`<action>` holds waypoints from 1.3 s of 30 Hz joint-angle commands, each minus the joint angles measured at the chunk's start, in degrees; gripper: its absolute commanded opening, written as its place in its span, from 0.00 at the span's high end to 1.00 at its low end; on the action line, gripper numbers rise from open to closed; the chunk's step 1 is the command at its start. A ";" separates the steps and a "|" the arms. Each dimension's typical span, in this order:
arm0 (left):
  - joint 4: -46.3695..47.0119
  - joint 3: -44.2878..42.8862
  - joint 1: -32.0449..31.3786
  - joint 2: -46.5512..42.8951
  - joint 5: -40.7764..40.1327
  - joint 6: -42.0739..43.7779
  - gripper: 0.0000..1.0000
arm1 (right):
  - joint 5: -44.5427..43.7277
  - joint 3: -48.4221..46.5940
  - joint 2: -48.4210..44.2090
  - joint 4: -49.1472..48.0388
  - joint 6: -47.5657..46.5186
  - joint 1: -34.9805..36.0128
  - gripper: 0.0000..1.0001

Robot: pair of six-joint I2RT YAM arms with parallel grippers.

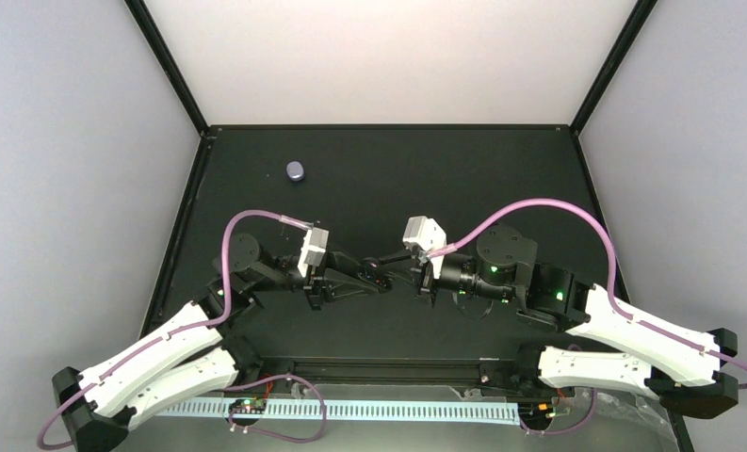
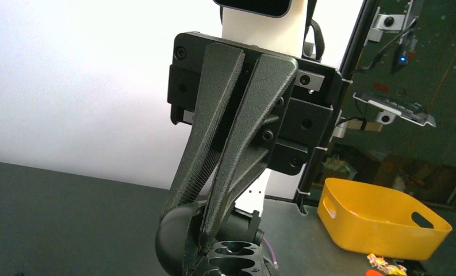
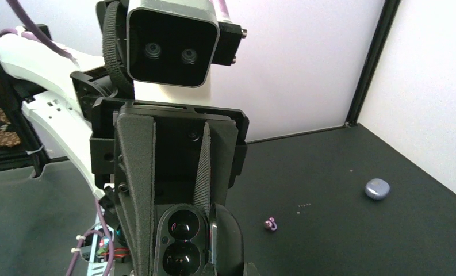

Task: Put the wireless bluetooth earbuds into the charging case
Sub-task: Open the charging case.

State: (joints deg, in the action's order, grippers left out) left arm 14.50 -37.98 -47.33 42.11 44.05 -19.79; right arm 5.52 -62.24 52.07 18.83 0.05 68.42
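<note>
Far behind the left gripper (image 3: 176, 230) and a little to its left in the top view, well apart from it: the lavender charging case (image 1: 296, 170), lid down, flat on the black table (image 1: 501, 179). Between that case and the left gripper, alone on the table in the right wrist view: one lilac earbud (image 3: 270, 224), touching nothing else. Left gripper itself above the middle of the table, pointing to the right, jaws narrow and clamped on a black hinged object (image 3: 176, 256) with two round wells, lid (image 3: 225, 236) standing open at one side. Directly opposite the left gripper, tip to tip with it: the right gripper (image 2: 205, 244), fingers (image 2: 214, 144) pressed together along the whole length, tips down at the rim of the nearest well. Cannot tell about any bud pinched between these tips, too small and hidden. Seen from the left gripper, beyond the right one and outside the black frame: a yellow bin (image 2: 386, 224).
</note>
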 commanded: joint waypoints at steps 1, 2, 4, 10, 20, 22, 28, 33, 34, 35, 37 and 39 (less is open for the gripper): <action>1.86 -0.78 -0.17 0.93 -1.73 0.41 0.66 | -1.74 -1.25 -0.14 0.87 -1.03 0.00 0.99; 1.78 -0.78 -0.15 1.00 -1.77 0.37 0.63 | -1.89 -1.53 -0.13 1.21 -1.36 0.05 0.99; 1.69 -0.78 -0.13 1.19 -1.80 0.28 0.57 | -2.43 -1.86 -0.13 1.72 -1.97 0.07 0.99; 1.09 -0.78 -0.13 1.49 -1.95 0.20 0.50 | -3.92 -2.41 -0.31 2.82 -3.59 0.04 0.99; 1.70 -0.77 -0.20 2.23 -1.46 -0.09 0.50 | -4.58 -2.54 -0.57 2.92 -4.06 0.12 0.99; 1.76 -0.78 -0.17 2.36 -1.33 0.00 0.55 | -4.59 -2.52 -0.58 2.81 -4.04 0.00 0.99; 1.67 -0.70 -0.19 2.54 -1.30 0.02 0.53 | -4.35 -2.47 -0.70 2.46 -3.83 0.11 0.99; 1.58 -0.70 -0.13 2.46 -1.24 0.02 0.53 | -4.25 -2.15 -1.00 2.00 -3.58 0.08 0.99; 1.54 -0.70 -0.14 2.38 -1.15 0.06 0.55 | -4.35 -1.99 -1.07 1.88 -3.44 0.07 0.99; 1.50 -0.63 -0.18 2.30 -1.16 0.08 0.56 | -4.44 -1.80 -1.22 1.69 -3.40 0.05 0.99; 1.40 -0.53 -0.13 2.20 -1.04 0.10 0.61 | -4.40 -1.39 -1.48 1.36 -3.24 0.11 0.99; 1.40 -0.58 -0.14 2.19 -1.05 0.10 0.65 | -4.31 -1.23 -1.54 1.22 -3.11 0.06 0.99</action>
State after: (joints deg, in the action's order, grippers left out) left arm 14.63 -37.98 -47.33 44.38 42.54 -20.16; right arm 1.65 -63.29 51.70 22.00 -3.09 68.45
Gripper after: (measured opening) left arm 0.389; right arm 0.044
